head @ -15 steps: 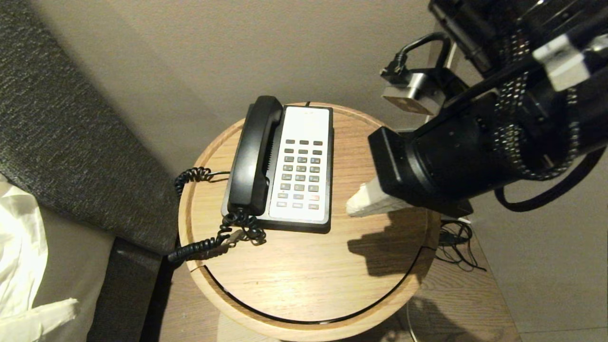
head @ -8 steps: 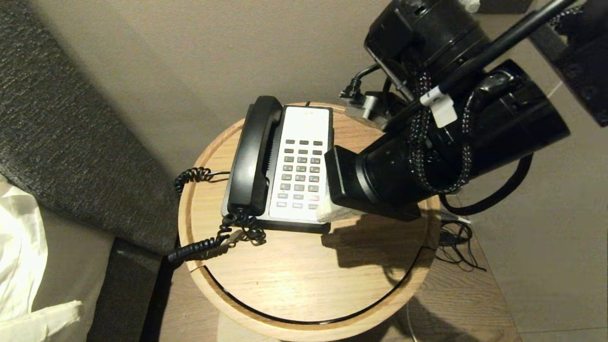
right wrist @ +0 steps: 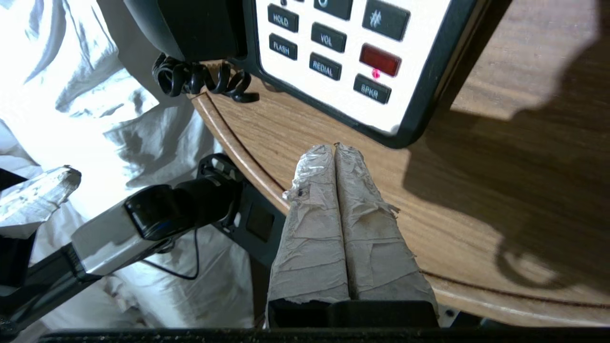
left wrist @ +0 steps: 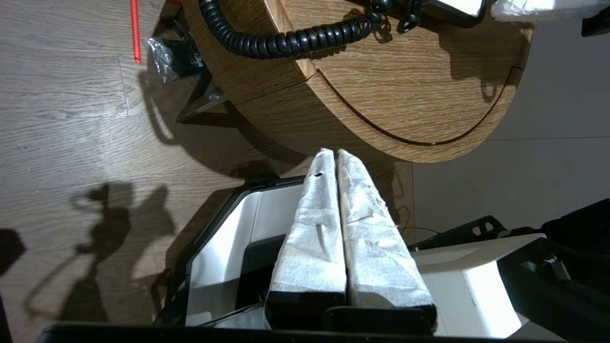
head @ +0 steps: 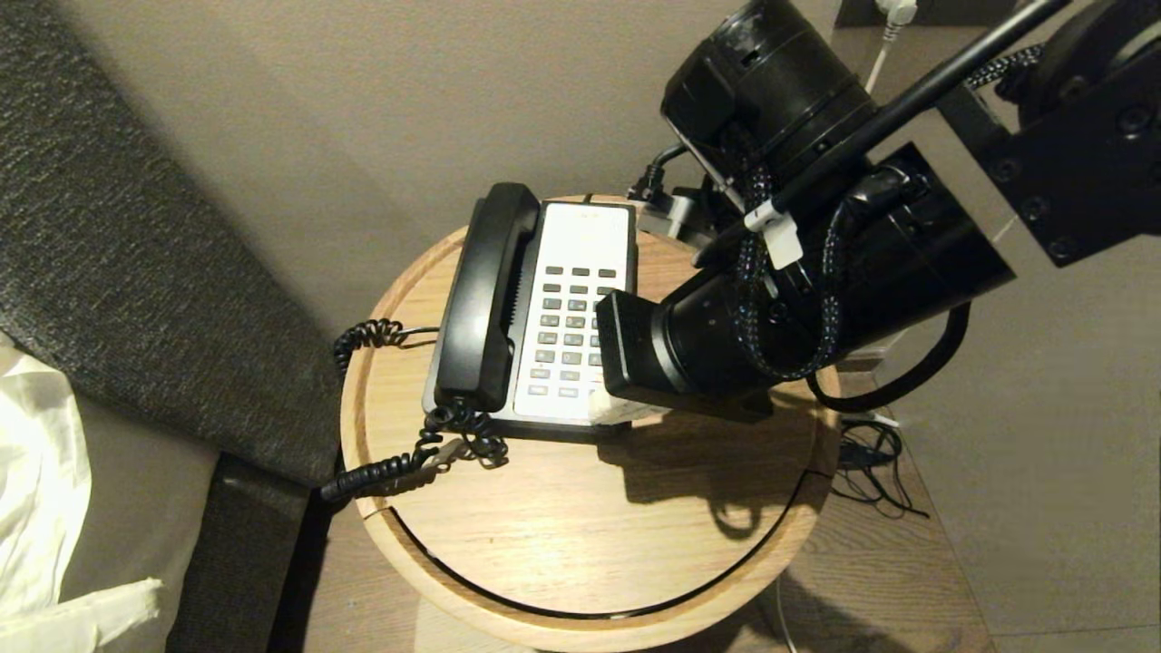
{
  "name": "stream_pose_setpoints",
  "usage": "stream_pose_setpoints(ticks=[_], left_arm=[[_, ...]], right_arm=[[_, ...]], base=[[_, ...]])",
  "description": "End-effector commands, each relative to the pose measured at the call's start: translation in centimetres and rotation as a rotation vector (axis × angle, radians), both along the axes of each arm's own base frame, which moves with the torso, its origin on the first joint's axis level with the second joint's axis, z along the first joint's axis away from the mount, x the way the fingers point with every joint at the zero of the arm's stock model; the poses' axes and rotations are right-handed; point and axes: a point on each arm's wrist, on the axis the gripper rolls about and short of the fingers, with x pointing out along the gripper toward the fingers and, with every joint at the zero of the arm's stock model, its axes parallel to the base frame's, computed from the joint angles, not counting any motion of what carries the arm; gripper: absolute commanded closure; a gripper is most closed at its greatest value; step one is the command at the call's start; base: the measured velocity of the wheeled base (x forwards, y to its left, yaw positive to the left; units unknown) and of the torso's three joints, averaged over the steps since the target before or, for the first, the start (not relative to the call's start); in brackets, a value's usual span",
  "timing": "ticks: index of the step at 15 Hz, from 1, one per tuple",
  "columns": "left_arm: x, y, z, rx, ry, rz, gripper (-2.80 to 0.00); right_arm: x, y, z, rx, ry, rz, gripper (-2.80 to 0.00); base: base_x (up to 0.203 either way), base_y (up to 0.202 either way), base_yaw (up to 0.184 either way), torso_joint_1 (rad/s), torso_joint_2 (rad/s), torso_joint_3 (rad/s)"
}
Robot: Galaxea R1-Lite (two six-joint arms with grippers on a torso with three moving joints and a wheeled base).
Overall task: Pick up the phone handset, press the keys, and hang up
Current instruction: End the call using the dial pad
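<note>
The black phone handset (head: 485,299) lies in its cradle on the left side of the phone base, its coiled cord (head: 399,462) trailing off the table's left edge. The keys (head: 571,331) sit on the white faceplate beside it. My right gripper (head: 603,410) is shut and empty, its taped tips just off the base's near right corner, low over the round wooden table (head: 580,535). In the right wrist view the gripper (right wrist: 335,147) points at the lowest keys (right wrist: 329,38), with the handset's end (right wrist: 190,28) beyond. My left gripper (left wrist: 336,152) is shut and empty, parked off the table's near left side, by the bed.
A dark upholstered bed frame (head: 136,272) and white bedding (head: 36,472) stand close on the left. Loose cables (head: 871,462) lie on the floor to the right of the table. The wall is right behind the phone.
My right arm has shifted a little left and down, bringing its tip from just right of the phone to the phone base's near right corner. The handset has not moved.
</note>
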Motion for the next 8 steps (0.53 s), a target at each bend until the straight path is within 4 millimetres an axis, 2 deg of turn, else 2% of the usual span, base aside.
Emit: stream_pose_setpoints(ticks=[1, 8], left_arm=[[0.05, -0.03, -0.09, 0.001, 0.008, 0.0, 0.0], [0.06, -0.04, -0.14, 0.001, 0.01, -0.001, 0.0]], right_arm=[[0.03, -0.01, 0.04, -0.003, -0.013, 0.006, 0.0], [0.43, -0.01, 0.04, -0.017, -0.058, -0.021, 0.0]], base=[[0.0, 0.0, 0.0, 0.0, 0.0, 0.0], [0.0, 0.0, 0.0, 0.0, 0.0, 0.0]])
